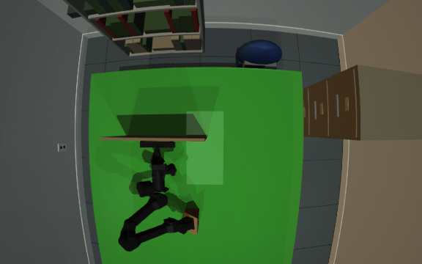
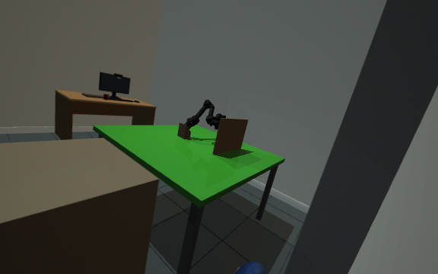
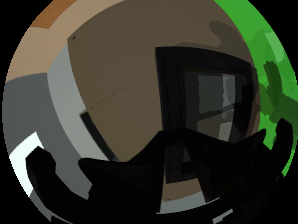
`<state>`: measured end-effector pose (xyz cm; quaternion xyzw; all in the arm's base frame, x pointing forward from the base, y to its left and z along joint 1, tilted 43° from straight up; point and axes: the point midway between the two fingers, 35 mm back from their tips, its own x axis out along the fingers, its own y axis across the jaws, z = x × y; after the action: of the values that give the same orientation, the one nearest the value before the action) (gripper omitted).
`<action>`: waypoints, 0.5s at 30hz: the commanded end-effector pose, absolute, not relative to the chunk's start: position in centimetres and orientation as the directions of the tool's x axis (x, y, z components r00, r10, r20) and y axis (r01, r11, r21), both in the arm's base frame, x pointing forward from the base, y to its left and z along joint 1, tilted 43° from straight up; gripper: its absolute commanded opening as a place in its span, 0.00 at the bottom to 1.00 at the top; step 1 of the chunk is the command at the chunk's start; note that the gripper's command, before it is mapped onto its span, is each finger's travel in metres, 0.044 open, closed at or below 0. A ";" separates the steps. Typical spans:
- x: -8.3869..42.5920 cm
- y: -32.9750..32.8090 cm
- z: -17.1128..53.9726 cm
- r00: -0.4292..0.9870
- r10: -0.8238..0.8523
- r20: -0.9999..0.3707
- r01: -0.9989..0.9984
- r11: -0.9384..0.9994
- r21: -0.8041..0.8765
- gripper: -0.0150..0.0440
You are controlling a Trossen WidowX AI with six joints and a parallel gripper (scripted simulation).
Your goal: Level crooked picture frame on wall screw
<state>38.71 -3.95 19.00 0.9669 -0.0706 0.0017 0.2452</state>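
The picture frame [image 3: 170, 87] has a dark border and a grey, reflecting picture; from above it is a dark bar [image 1: 168, 144] close in front of the upright brown panel [image 1: 190, 138] [image 2: 231, 137] [image 3: 115, 65]. My gripper [image 1: 157, 148] [image 3: 173, 133] is shut on the frame, near the middle of its width as seen from above. The dark fingers cover part of the frame in the wrist view, so the exact grip is hidden. The panel hides the frame and the fingers in the exterior view. The screw and the notched strip are not visible, and I cannot tell the frame's tilt.
The panel stands upright on the green table [image 1: 255, 205] [image 2: 150, 148]. A small brown block [image 1: 196, 223] [image 2: 183, 130] stands beside the arm's base. Beyond the table are a drawer cabinet [image 1: 390, 106], a bookshelf [image 1: 201, 33] and a blue chair [image 1: 259, 52].
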 end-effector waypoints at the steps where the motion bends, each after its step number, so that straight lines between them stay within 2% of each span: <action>1: 38.7 -4.0 19.0 0.990 -0.135 0.038 -0.137 -0.870 0.474 0.25; 15: 38.7 -3.9 19.0 0.990 -0.136 0.038 -0.136 -0.849 0.511 0.25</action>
<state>38.72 -3.96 18.99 0.9651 -0.0715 0.0009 0.2520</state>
